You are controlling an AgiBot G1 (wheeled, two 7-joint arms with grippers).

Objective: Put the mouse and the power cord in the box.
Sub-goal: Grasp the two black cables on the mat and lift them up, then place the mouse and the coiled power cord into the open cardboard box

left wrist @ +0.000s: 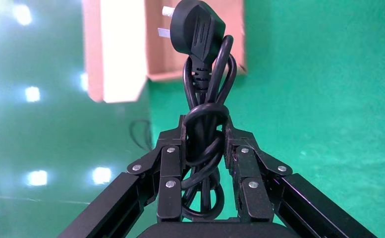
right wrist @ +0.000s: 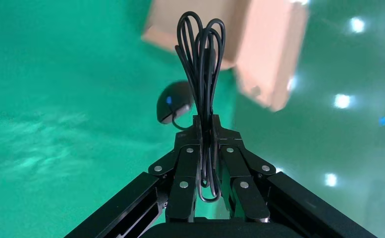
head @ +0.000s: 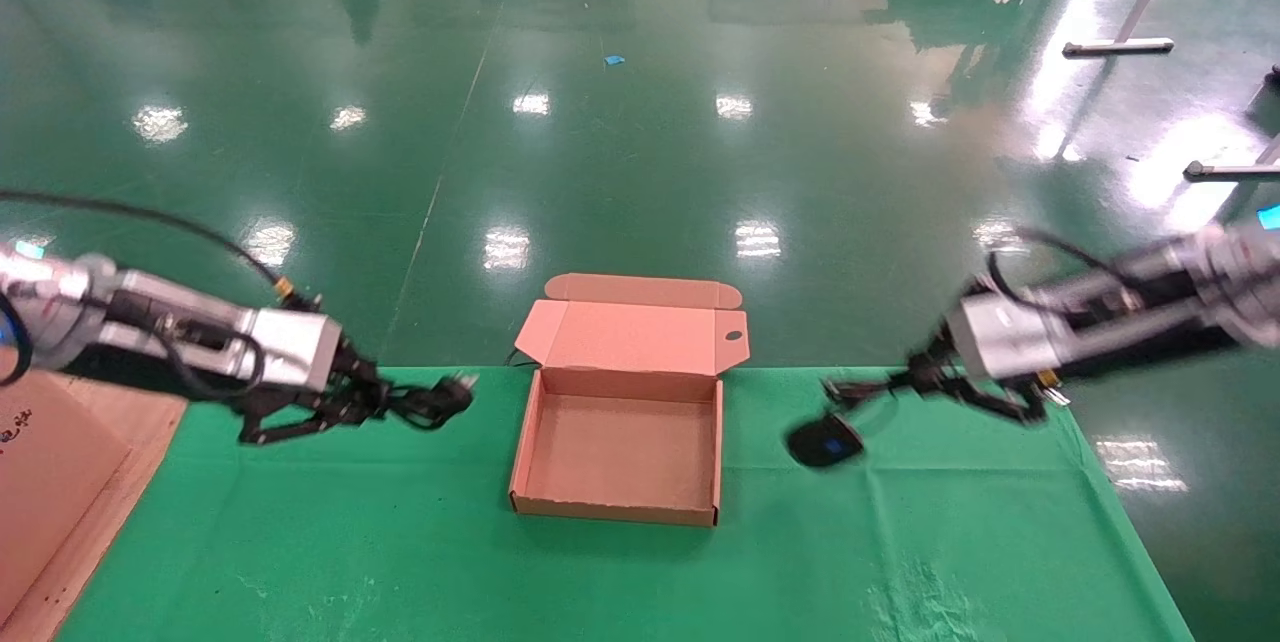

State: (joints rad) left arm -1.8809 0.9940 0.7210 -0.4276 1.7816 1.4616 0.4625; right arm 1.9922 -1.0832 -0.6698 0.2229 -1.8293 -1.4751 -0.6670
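Industrial hall, glossy green floor [head: 640,122], reflected ceiling lights

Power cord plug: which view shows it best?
Left wrist view: the power cord fills the frame, its prongs clear, clamped in the left gripper. Head view shows a small dark bundle; right wrist view shows none of it.

The power cord's bundle ends in a loop between the left gripper's fingers, the cord's far end unseen. The mouse [right wrist: 174,102] is partly hidden behind its looped cable [right wrist: 201,54]. A larger carton [head: 45,482] is cut off at the head view's left edge, its writing unreadable
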